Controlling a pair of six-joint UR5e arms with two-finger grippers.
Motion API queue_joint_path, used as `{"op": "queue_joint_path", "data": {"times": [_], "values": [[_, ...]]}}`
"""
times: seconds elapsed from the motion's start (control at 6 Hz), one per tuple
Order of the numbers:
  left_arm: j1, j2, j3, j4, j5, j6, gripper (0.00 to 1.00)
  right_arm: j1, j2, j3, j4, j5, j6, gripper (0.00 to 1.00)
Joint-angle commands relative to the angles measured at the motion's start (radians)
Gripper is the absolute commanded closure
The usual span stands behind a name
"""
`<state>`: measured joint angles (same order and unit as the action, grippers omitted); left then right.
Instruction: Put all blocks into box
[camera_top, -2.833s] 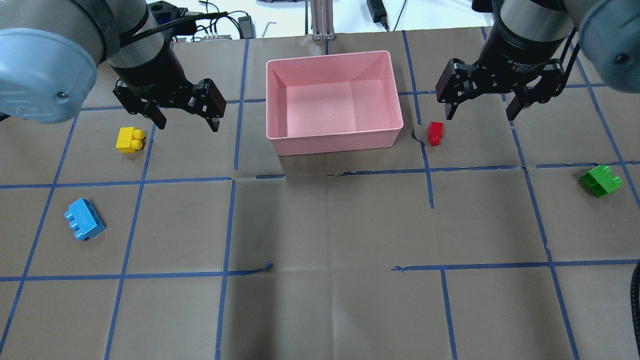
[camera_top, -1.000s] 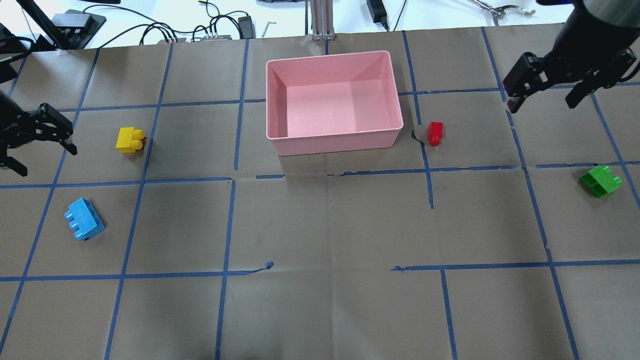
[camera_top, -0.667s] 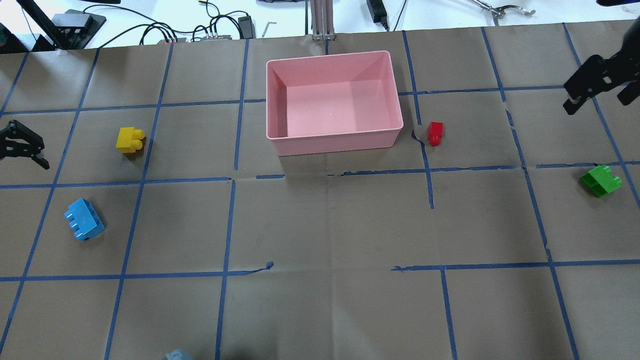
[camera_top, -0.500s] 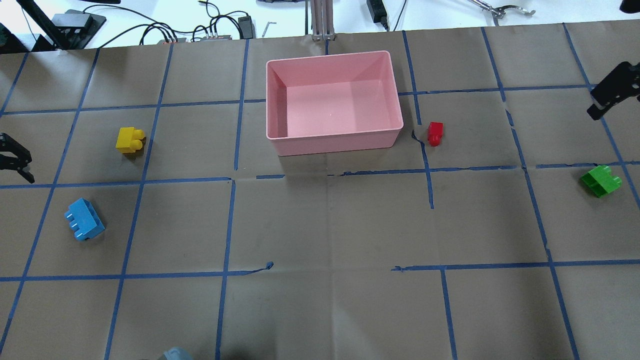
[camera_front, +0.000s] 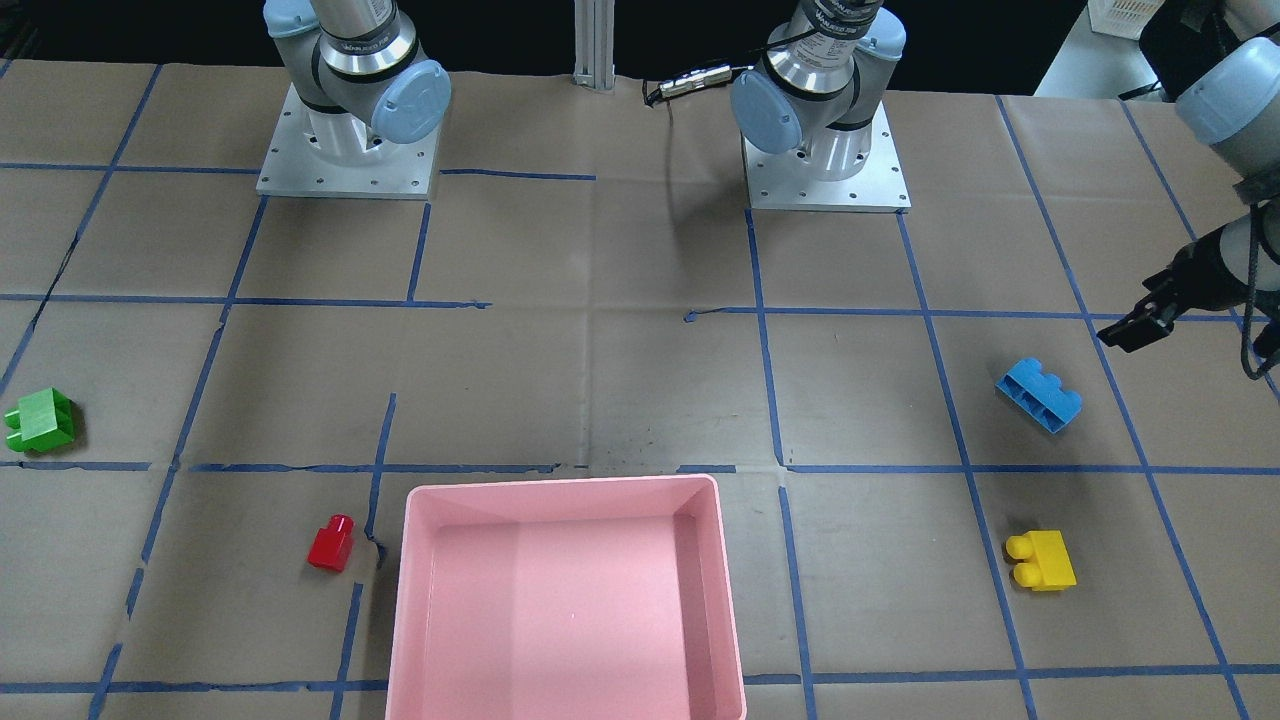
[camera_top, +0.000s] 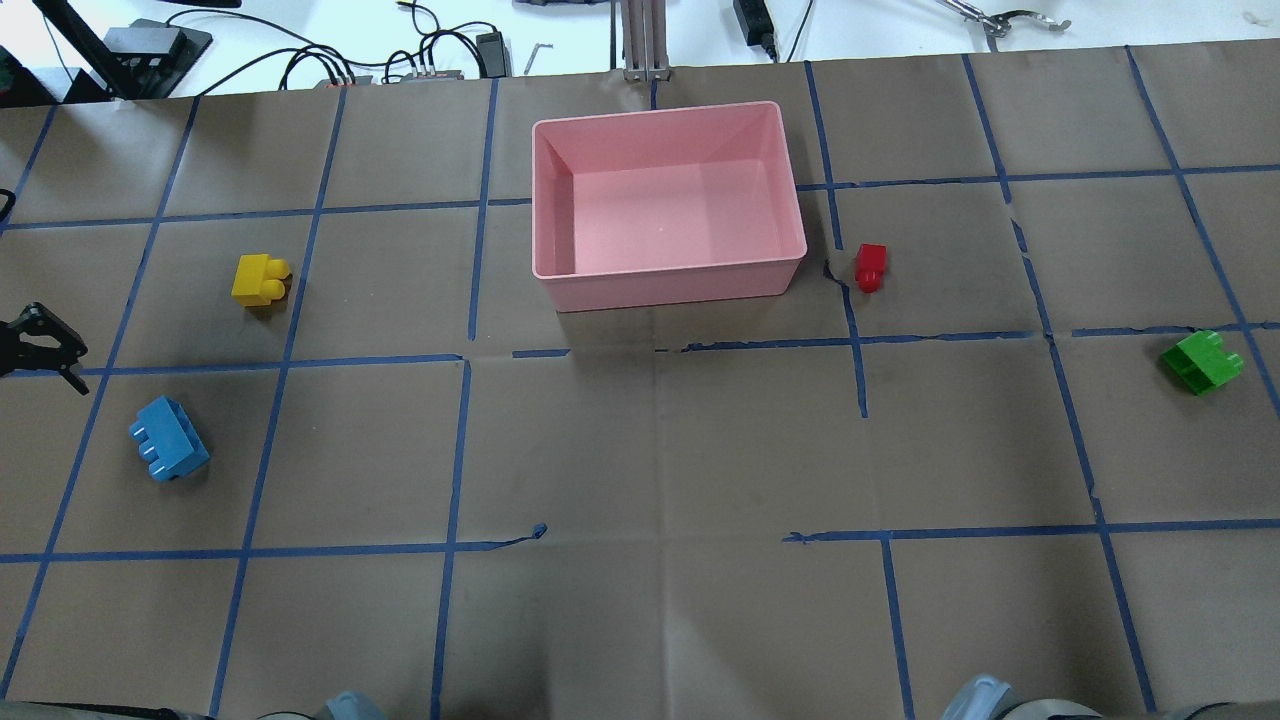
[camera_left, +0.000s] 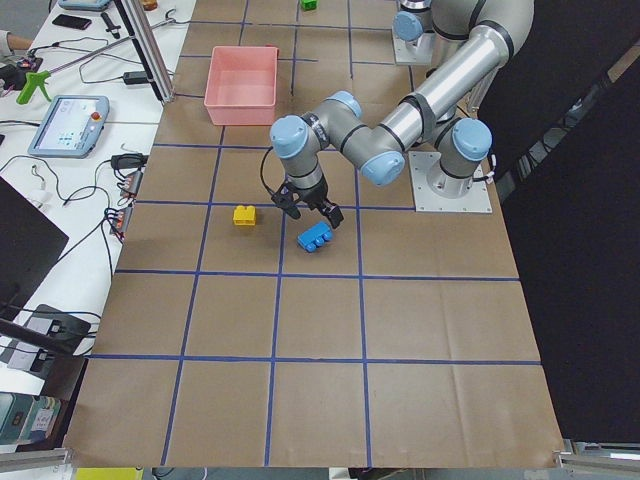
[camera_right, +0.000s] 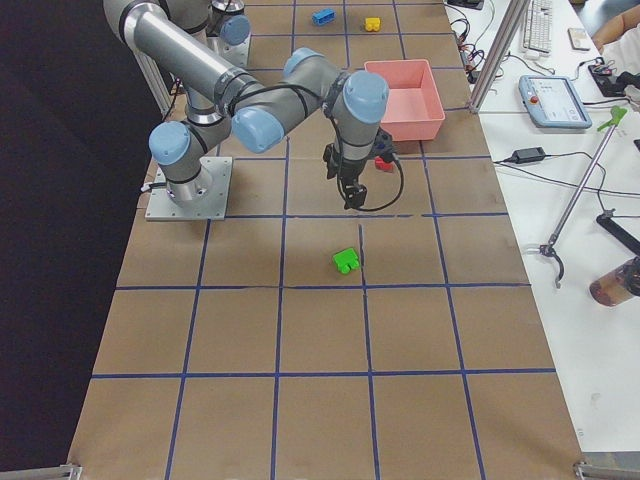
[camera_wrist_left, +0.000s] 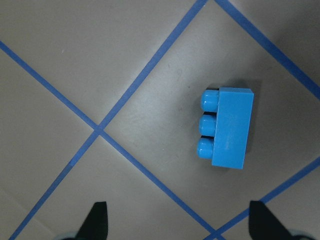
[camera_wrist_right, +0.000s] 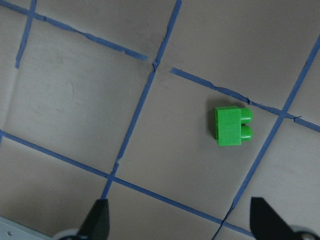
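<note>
— What does the overhead view give that the others don't?

— The whole layout at once. The box is pink, shallow and rectangular with rounded corners, and it sits at the far middle of the brown counter. All four blocks lie outside it. The red block, one stud, is just beside the box's right wall, not touching. The green block, two studs, is well apart near the right edge. The yellow block, two studs, is out on the left. The blue block, three studs, lies nearer the robot than the yellow one.

— And the grippers?

— For those, the wrist cameras. The left gripper has its jaws spread wide with only counter between them. The blue block lies on its side ahead of it, studs pointing sideways, touching neither jaw. The right gripper is spread just as wide and holds nothing. The green block lies on its side ahead of it, apart from both jaws.

— Do the side views add anything?

— Height. The left one shows the left gripper hanging above the counter, close to the blue block. The right one shows the right gripper hanging above the counter, with the green block in the open nearby. Overhead, only a dark bit of the left gripper shows at the left edge.
</note>
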<state>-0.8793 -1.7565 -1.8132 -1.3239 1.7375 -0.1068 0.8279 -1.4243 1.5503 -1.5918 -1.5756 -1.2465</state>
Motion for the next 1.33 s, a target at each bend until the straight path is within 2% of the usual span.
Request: {"op": "queue_joint_path", "data": {"times": [0.0,0.17,0.33,0.5,0.67,0.83,1.0,1.17], "values": [[0.000,-0.029,-0.128,0.216,-0.078,-0.010,0.01,-0.056,0.147,0.001,-0.171,-0.053,-0.105,0.00],[0.000,-0.073,-0.143,0.274,-0.079,-0.005,0.01,-0.056,0.212,0.001,-0.222,-0.053,-0.088,0.00],[-0.003,-0.112,-0.153,0.329,-0.085,-0.005,0.01,-0.040,0.209,0.023,-0.221,-0.043,0.000,0.00],[-0.004,-0.136,-0.176,0.412,-0.090,0.009,0.01,-0.011,0.202,0.092,-0.258,-0.046,0.062,0.00],[-0.003,-0.152,-0.189,0.475,-0.092,0.048,0.02,0.011,0.208,0.173,-0.422,-0.044,0.056,0.00],[-0.003,-0.168,-0.192,0.488,-0.087,0.056,0.02,0.032,0.208,0.247,-0.527,-0.043,0.056,0.00],[-0.003,-0.176,-0.195,0.486,-0.081,0.058,0.02,0.036,0.214,0.285,-0.593,-0.040,0.059,0.00],[-0.001,-0.178,-0.207,0.486,-0.082,0.061,0.01,0.045,0.216,0.298,-0.609,-0.026,0.056,0.00]]}}
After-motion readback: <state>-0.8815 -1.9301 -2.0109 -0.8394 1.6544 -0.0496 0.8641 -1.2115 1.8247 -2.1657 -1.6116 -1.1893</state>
